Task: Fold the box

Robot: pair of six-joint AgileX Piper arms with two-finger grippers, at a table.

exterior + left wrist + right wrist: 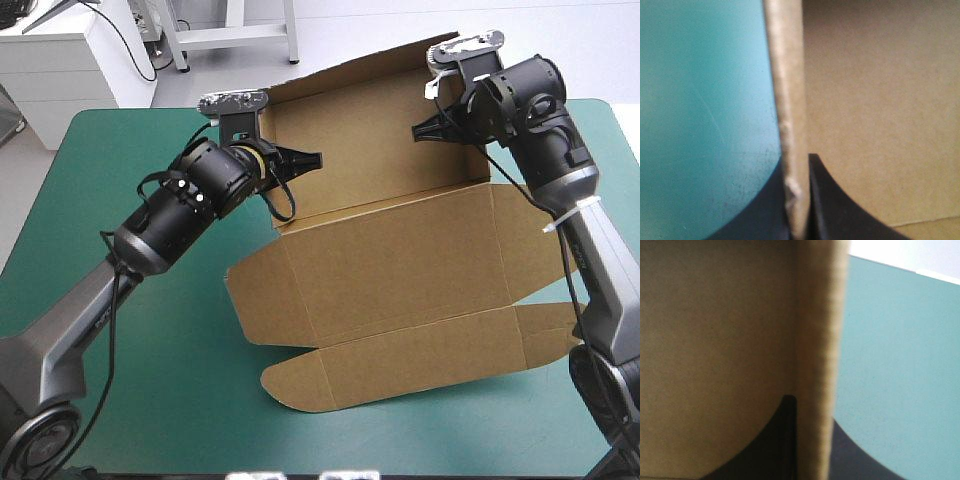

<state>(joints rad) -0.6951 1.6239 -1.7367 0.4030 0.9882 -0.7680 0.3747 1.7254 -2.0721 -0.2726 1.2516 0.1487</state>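
Above the teal-green table, the brown box is held up, its rear panel raised upright. The left gripper and right gripper each pinch one side edge of that panel, black fingers pressed onto the board. The panel's long axis spans between them.

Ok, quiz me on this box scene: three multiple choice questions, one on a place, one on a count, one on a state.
1. Where does the left gripper grip the box?
A) the raised far panel's left edge
B) its nearest front edge
C) the flat middle
2. How many grippers pinch board?
A) none
B) one
C) two
3. How does the near flap lie?
A) spread open above the teal-green cover
B) upright
C) tucked in

1 A: its wrist view shows the board's edge between its fingers.
2 C: the right gripper clamps the opposite edge likewise.
3 A: the high view shows it spread open.
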